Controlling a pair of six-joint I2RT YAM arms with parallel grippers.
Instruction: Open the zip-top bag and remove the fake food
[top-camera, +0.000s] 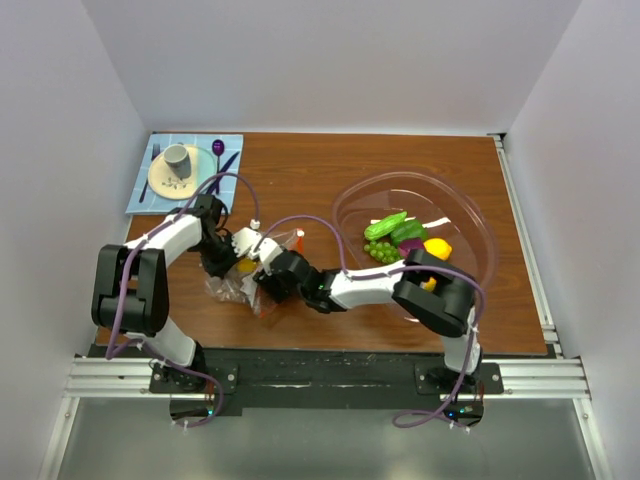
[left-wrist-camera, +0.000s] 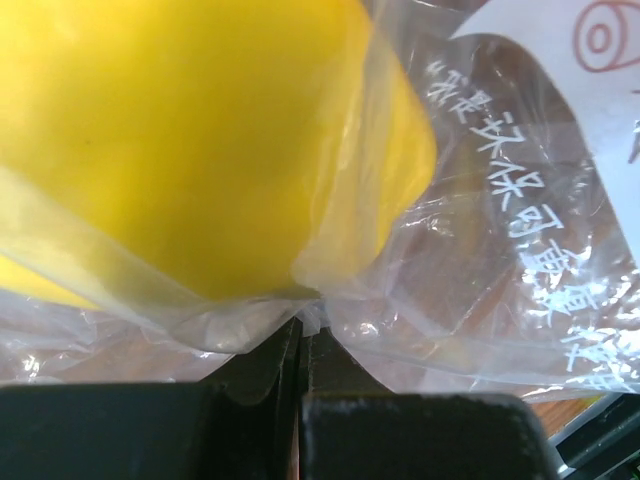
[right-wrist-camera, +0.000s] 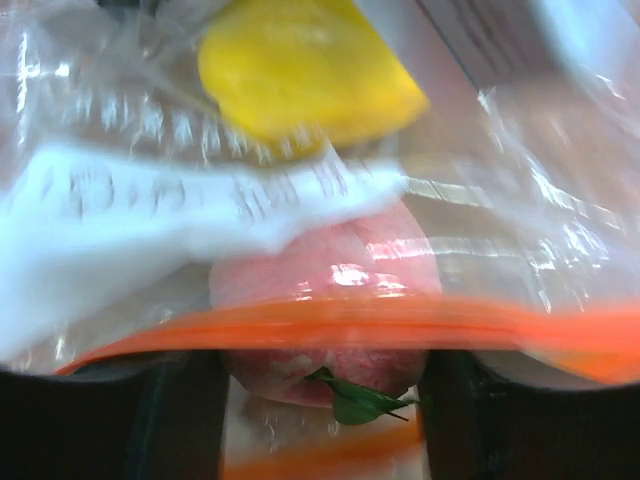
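Observation:
The zip-top bag (top-camera: 238, 287) lies crumpled at the table's front left, between both grippers. My left gripper (top-camera: 228, 262) is shut on a fold of its clear plastic (left-wrist-camera: 300, 322), right under a yellow fruit (left-wrist-camera: 190, 140) inside the bag. My right gripper (top-camera: 270, 284) reaches into the bag's mouth, with the orange-red zip strip (right-wrist-camera: 330, 325) across its fingers. It is closed on a red-pink fruit (right-wrist-camera: 330, 270) with a green leaf, one finger (right-wrist-camera: 185, 420) on each side. The yellow fruit (right-wrist-camera: 300, 70) lies behind it. More fake food, green (top-camera: 385, 226), purple (top-camera: 411, 245) and yellow (top-camera: 437, 248), lies in the bowl.
A large clear pinkish bowl (top-camera: 487, 240) stands at the right, above my right arm. A blue placemat (top-camera: 140, 195) at the back left carries a round plate, a grey cup (top-camera: 178, 158) and a purple spoon (top-camera: 217, 148). Walls close off both sides.

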